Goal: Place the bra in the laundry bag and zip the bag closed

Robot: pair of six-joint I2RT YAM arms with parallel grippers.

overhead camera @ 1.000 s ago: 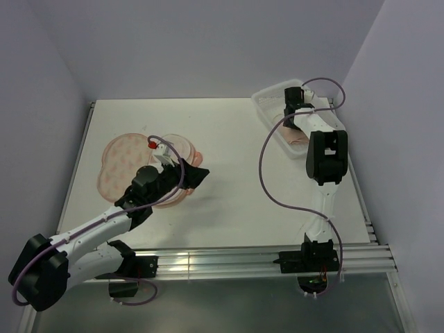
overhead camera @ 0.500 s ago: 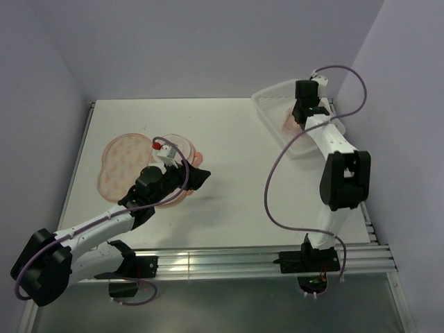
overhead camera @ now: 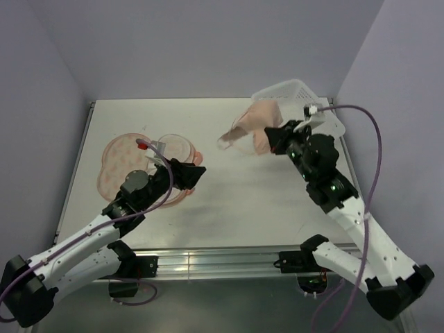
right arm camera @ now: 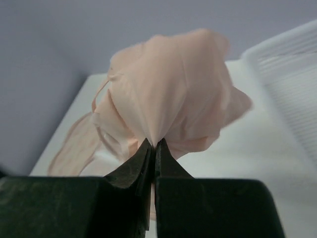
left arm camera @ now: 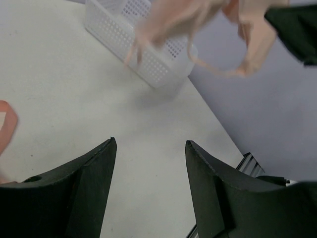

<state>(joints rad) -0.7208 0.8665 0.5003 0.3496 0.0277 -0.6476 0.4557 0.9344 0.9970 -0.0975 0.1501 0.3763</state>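
The pale peach bra (overhead camera: 257, 123) hangs bunched in the air at the table's back right, and my right gripper (overhead camera: 272, 139) is shut on its fabric. In the right wrist view the bra (right arm camera: 168, 84) balloons above the closed right gripper (right arm camera: 152, 144), with straps trailing left. The laundry bag (overhead camera: 118, 156), cream with pink print, lies flat at the left; my left arm covers its right lobe. My left gripper (overhead camera: 194, 173) stands open and empty just right of the bag. The left wrist view shows the open left gripper (left arm camera: 151, 144) over bare table, with the blurred bra (left arm camera: 198, 25) far off.
A white lattice basket (overhead camera: 295, 90) sits at the back right corner, behind the bra, also seen as the basket (left arm camera: 148, 54) and basket (right arm camera: 292, 89). A pink edge of the bag (left arm camera: 5, 124) shows at the left. Purple walls enclose the table.
My right gripper shut on the bra inside the basket and lifted it out toward the table's middle. My left arm shifted slightly, its jaws still open.
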